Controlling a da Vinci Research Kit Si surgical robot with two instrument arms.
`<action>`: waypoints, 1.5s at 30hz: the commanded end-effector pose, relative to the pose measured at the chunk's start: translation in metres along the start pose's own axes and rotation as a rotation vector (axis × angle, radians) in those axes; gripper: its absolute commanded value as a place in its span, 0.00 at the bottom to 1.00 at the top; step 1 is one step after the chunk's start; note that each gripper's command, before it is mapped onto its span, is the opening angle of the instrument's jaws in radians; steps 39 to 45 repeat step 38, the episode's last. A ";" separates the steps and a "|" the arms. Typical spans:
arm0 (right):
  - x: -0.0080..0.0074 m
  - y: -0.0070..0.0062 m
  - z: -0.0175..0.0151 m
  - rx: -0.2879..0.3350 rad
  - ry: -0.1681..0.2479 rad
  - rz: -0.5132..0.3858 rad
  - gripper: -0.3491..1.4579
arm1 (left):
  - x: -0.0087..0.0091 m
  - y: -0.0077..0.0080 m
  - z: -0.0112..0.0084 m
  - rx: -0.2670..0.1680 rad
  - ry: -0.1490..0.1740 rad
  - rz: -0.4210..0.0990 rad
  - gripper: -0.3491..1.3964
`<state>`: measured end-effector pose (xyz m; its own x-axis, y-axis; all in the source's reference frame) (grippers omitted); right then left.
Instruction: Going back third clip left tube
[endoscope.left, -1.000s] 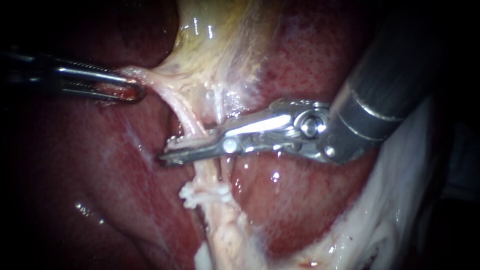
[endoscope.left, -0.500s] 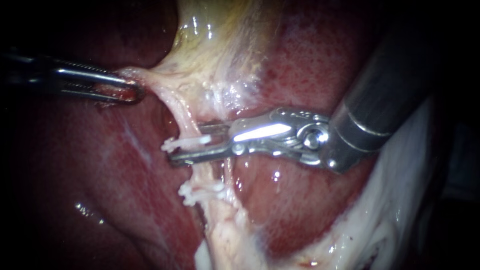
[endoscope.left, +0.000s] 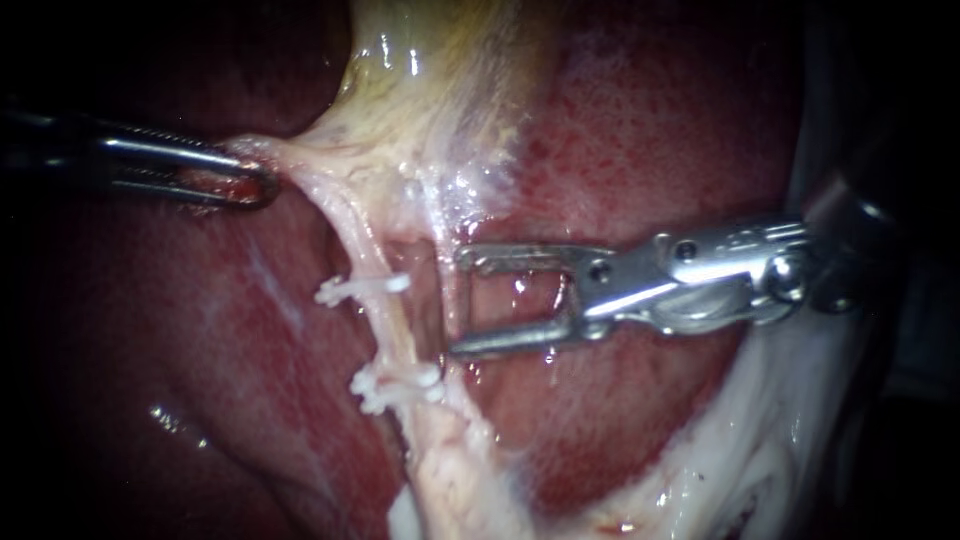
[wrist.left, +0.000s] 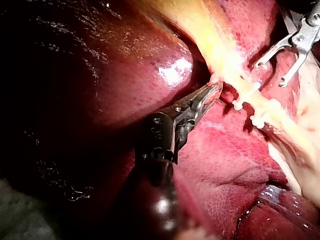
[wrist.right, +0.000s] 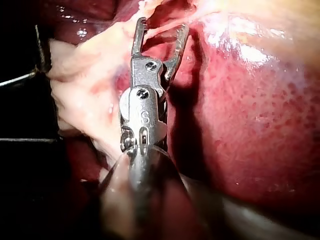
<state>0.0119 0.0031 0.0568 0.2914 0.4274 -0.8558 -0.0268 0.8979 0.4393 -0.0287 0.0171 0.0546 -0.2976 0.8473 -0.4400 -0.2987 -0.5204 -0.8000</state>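
The pale left tube (endoscope.left: 388, 325) runs down from the yellowish gallbladder (endoscope.left: 430, 100). It carries two white clips, an upper one (endoscope.left: 360, 290) and a lower one (endoscope.left: 395, 385). My right instrument (endoscope.left: 458, 302) stands just right of the tube, its jaws open and empty, level with the stretch between the clips. A thinner strand (endoscope.left: 446, 300) lies by its jaw tips. My left instrument (endoscope.left: 255, 182) is shut on a fold of pale gallbladder tissue and holds it out to the left. The left wrist view shows its jaws (wrist.left: 212, 91) on that fold, with both clips (wrist.left: 247, 97) beyond them. The right wrist view shows the open jaws (wrist.right: 162, 30).
Red liver (endoscope.left: 640, 130) lies behind and on both sides of the tube. White fatty tissue (endoscope.left: 790, 420) runs along the lower right. A dark liver lobe (wrist.left: 100, 75) bulges beside my left instrument.
My right instrument's jaws opened and left a white clip on the left tube above the lower one. It then drew back to the right. My left instrument held still.
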 end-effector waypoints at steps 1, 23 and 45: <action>0.0001 -0.0001 -0.0009 -0.004 -0.011 -0.026 0.47 | 0.0000 -0.0001 0.0000 0.000 0.000 0.000 0.00; -0.0006 -0.0001 -0.0074 0.030 -0.173 -0.136 0.46 | -0.0013 -0.0025 0.0037 0.018 0.010 0.023 0.00; -0.0002 -0.0003 -0.0071 0.030 -0.173 -0.134 0.46 | -0.0024 -0.0040 0.0058 0.033 -0.007 0.031 0.00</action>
